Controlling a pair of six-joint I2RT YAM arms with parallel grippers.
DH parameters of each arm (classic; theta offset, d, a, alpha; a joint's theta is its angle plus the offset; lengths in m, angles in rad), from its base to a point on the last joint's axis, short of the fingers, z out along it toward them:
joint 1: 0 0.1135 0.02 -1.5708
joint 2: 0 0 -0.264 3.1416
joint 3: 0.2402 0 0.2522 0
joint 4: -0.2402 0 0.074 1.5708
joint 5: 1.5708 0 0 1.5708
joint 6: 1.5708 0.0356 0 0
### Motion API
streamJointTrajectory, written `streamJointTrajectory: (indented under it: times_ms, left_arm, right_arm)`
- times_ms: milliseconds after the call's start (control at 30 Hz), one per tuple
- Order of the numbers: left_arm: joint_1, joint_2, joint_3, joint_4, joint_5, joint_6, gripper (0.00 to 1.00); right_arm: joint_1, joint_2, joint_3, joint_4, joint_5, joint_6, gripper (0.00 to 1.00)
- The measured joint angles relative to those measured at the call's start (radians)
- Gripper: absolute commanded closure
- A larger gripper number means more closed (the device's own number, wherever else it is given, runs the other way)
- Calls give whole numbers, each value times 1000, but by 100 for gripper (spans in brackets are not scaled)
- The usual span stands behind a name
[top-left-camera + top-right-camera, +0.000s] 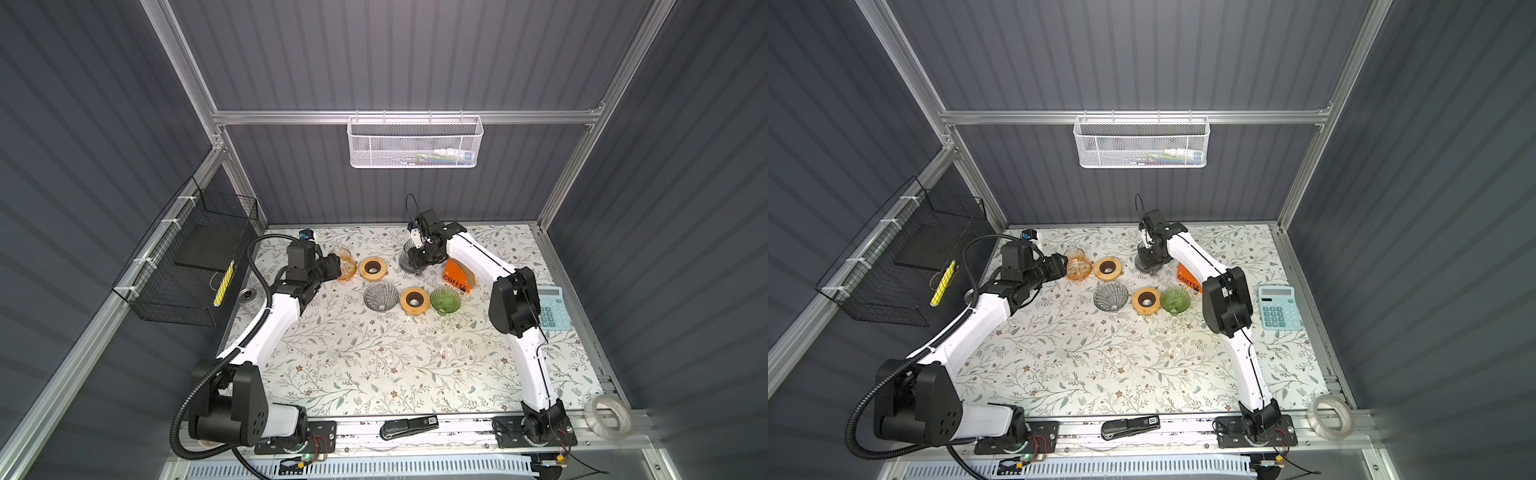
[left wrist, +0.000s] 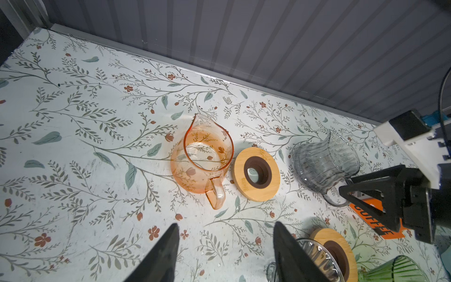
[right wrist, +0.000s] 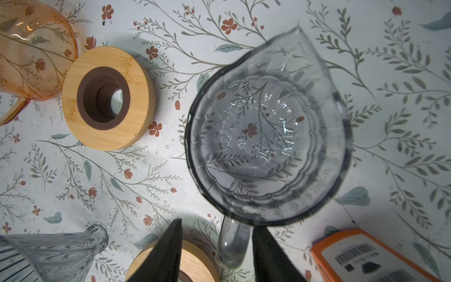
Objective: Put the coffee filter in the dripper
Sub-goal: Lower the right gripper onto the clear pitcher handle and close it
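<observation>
Toward the far edge of the surface [image 1: 374, 365], the left gripper [image 2: 225, 224] hovers, jaws apart and empty, before the orange pitcher [image 2: 201, 156], a wooden ring [image 2: 256, 173] just beside it. Further right, the right gripper [image 3: 219, 223] straddles the handle [image 3: 231, 244] of the grey pitcher [image 3: 266, 129], jaws apart, unclamped; the orange coffee filter pack [image 1: 455, 277] lies just beyond, grey dripper [image 1: 380, 296] nearer the middle.

Flat tabletop w/ white floral-vine print [image 1: 374, 365] sits betw. dark grey ribbed wall panels [image 1: 374, 54] on three sides, framed by silver aluminium rails [image 1: 291, 117]. Above the tabletop's far edge hangs a white perforated-metal basket [image 1: 415, 143]. Off its left edge is a black wire-grid basket [image 1: 187, 266].
</observation>
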Motion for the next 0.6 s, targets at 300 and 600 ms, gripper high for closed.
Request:
streamJointTrajectory:
  times_ms: [300, 600]
  left_arm:
    - [0, 0, 0, 0, 0, 3, 38]
    - [0, 0, 0, 0, -6, 12, 38]
  right_arm:
    - [2, 0, 0, -2, 34, 41, 61]
    - [8, 13, 0, -1, 52, 77, 61]
